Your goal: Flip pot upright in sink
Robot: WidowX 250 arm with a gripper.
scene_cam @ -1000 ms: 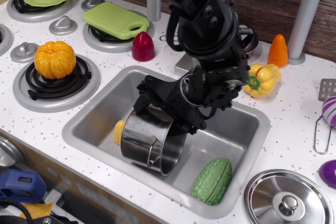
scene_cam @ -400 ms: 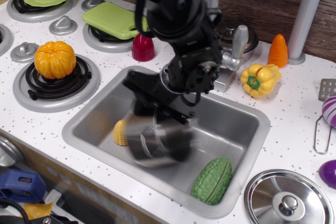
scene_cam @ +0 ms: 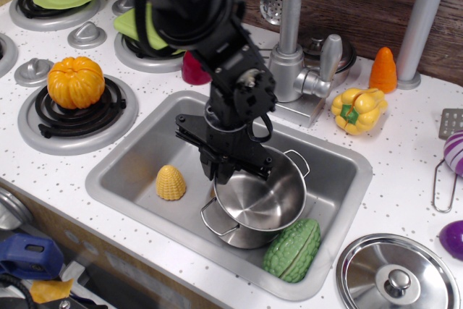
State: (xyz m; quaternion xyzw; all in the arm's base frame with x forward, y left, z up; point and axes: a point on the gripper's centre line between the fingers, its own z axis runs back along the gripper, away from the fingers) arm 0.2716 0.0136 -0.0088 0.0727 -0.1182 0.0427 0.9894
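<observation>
The shiny steel pot (scene_cam: 257,204) stands upright on the floor of the sink (scene_cam: 134,168), its mouth facing up and both wire handles showing. It touches the green gourd (scene_cam: 292,250) at its front right. My black gripper (scene_cam: 233,170) reaches down from the upper left and sits on the pot's back-left rim. Its fingers straddle the rim and look closed on it. The arm hides part of the sink's back wall.
A yellow corn cob (scene_cam: 171,182) lies in the sink left of the pot. The faucet (scene_cam: 293,41) rises behind the pot. A steel lid (scene_cam: 396,273) lies on the counter at front right. A yellow pepper (scene_cam: 359,108) and an orange pumpkin (scene_cam: 76,81) sit nearby.
The pot was tilted on its side in the gripper. It has swung round to stand upright and shifted right, against the gourd. The arm moved left and back.
</observation>
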